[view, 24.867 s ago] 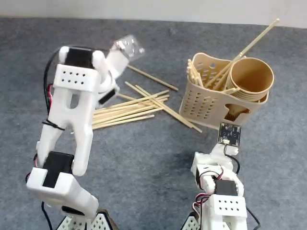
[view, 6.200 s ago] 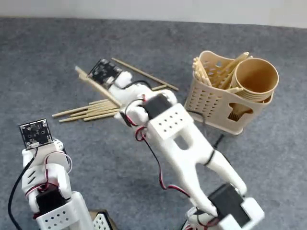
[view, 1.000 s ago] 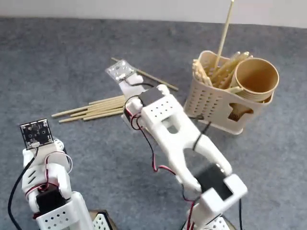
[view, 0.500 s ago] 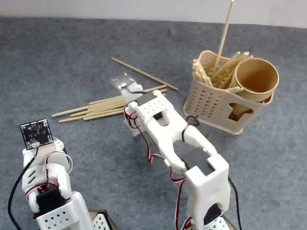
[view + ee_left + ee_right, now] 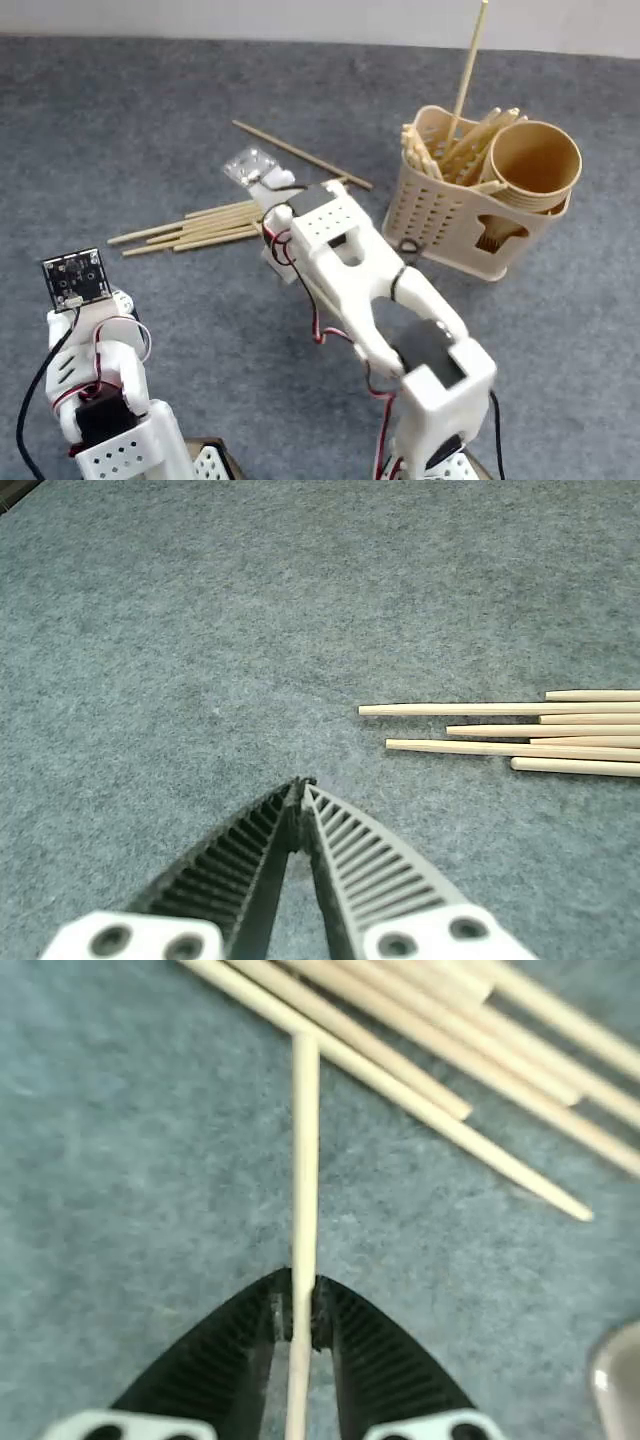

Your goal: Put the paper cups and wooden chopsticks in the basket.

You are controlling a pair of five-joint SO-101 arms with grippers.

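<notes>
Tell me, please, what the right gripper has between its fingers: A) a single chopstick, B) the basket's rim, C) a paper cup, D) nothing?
A: in the right wrist view, the right gripper is shut on one chopstick.

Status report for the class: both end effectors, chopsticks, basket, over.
Right end effector shut on one chopstick beside the pile. Left end effector shut, empty. Basket holds paper cups, chopsticks; nothing blocks it.

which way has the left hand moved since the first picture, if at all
Yes. It has pulled back from beside the lone chopstick toward its own base. The left hand now sits shut, short of the chopstick pile's tips.
</notes>
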